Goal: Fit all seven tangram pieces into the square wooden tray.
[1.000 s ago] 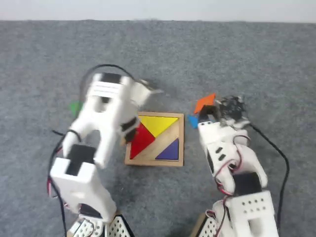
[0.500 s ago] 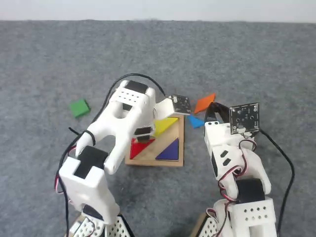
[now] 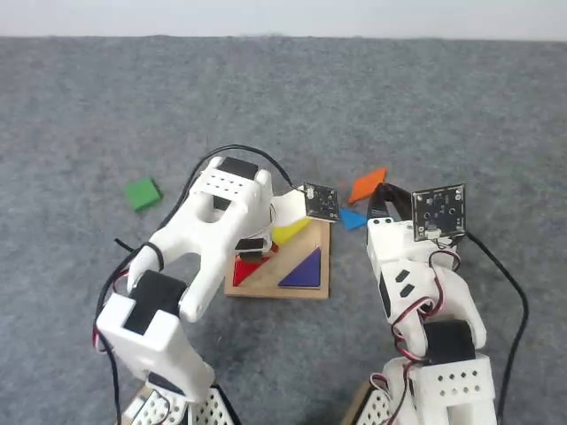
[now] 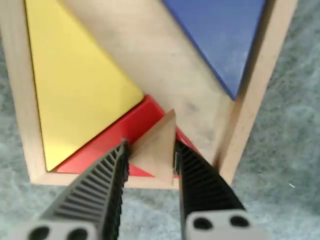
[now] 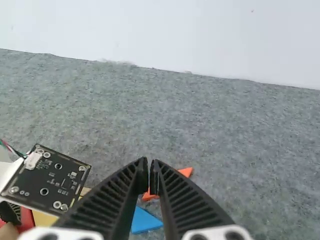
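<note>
My left gripper (image 4: 149,150) is shut on a small tan triangle (image 4: 155,145), held just above a corner of the square wooden tray (image 4: 255,90). Under it lie a red piece (image 4: 131,127), a yellow triangle (image 4: 75,75) and a blue triangle (image 4: 220,30). In the high view the left arm (image 3: 226,208) covers the tray's (image 3: 276,290) left half. My right gripper (image 5: 149,167) is shut on nothing, raised to the right of the tray. An orange piece (image 3: 367,184) and a light blue triangle (image 3: 352,218) lie on the carpet just beyond it. A green square (image 3: 142,193) sits far left.
Grey carpet (image 3: 425,106) covers the table up to a white wall (image 5: 200,35) at the back. The left arm's camera board (image 3: 320,202) hangs over the tray's far right corner, close to the right gripper (image 3: 383,202). Cables trail beside both arms.
The left arm has swung from the tray's left side to over the tray and come lower. The right arm drew back from the orange piece, then held still.
</note>
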Robot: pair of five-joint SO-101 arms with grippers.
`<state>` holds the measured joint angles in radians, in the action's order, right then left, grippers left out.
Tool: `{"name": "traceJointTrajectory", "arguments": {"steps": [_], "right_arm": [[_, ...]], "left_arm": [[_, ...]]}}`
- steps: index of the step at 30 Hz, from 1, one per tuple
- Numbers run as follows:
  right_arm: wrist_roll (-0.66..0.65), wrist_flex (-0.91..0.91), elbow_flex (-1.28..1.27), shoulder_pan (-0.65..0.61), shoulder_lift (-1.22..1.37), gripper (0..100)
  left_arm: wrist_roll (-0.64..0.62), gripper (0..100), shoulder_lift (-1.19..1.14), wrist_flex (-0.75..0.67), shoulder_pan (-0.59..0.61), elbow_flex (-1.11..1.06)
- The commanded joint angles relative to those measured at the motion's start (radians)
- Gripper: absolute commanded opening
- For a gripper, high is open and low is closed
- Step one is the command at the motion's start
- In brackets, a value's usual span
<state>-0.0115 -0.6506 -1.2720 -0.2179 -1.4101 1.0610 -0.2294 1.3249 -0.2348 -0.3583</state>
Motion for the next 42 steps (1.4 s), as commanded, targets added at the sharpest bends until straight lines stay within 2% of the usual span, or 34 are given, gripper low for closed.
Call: {"name": "traceJointTrajectory", "arguments": {"steps": [1,8,11,18,28,35,39,42], "right_arm": [[0.005,-0.008,-0.002,-0.018,-0.018,2.3],[0.005,-0.002,-0.006,-0.019,-0.018,2.3],[0.005,-0.001,-0.006,-0.019,-0.018,2.4],[0.003,-0.001,-0.006,-0.019,-0.018,2.4],[0.003,-0.001,-0.008,-0.019,-0.018,2.4],[0.003,-0.001,-0.008,-0.019,-0.018,2.5],[0.003,-0.001,-0.006,-0.019,-0.018,2.4],[0.003,-0.005,-0.005,-0.019,-0.018,2.3]], "left_arm": [[0.012,2,0.011,0.08,-0.034,0.024],[0.008,2,0.011,0.146,-0.069,0.033],[-0.068,4,0.011,0.158,-0.086,0.036],[-0.193,11,0.011,0.15,-0.092,0.053],[-0.203,21,0.011,0.138,-0.051,0.065],[-0.232,21,0.054,0.178,-0.023,0.114],[-0.242,14,0.259,0.17,-0.023,0.004],[-0.275,8,0.477,0.069,-0.012,-0.157]]}}
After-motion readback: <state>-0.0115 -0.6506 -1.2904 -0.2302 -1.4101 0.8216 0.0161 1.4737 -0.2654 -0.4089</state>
